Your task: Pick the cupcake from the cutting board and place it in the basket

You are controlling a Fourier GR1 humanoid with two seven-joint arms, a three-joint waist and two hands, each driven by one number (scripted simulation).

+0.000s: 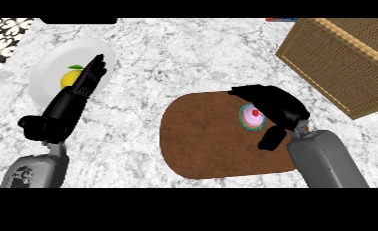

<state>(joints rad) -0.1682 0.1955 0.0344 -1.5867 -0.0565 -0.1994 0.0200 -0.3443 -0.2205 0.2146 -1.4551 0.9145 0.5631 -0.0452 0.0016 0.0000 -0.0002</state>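
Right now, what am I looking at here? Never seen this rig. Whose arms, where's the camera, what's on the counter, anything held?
This is one picture taken from a humanoid robot's head, looking steeply down at a marble counter. The two grey forearms rising from the lower edge are its own, each ending in a black hand.

The left hand shows at the left, fingers straight, holding nothing. It lies in front of a white plate carrying a lemon.

The right hand is over a brown cutting board, its fingers and thumb curved around a pink cupcake with a red top. I cannot tell if it has closed on the cupcake, which sits on the board.

The woven basket stands at the upper right.
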